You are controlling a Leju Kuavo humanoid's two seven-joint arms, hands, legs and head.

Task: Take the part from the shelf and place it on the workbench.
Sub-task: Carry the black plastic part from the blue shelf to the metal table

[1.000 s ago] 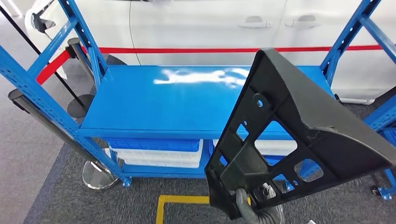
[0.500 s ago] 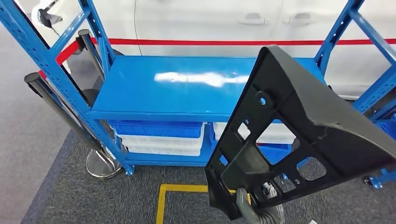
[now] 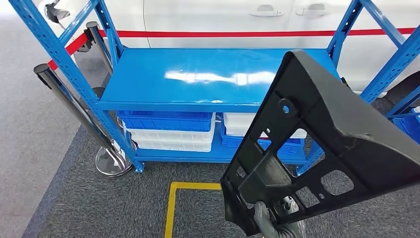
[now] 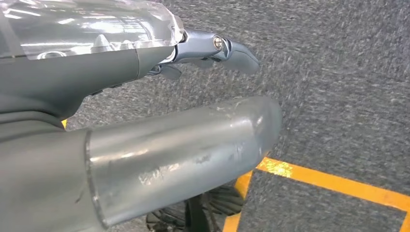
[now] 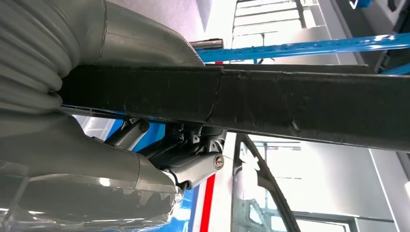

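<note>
Below the blue shelf, head view: right hand grips the black part. Left wrist view: left hand holds nothing, fingers extended over carpet.

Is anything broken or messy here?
Nothing looks broken or spilled. The right robot hand holds the black part tilted up in front of the blue shelf, whose top is bare. Crates sit neatly below.
</note>
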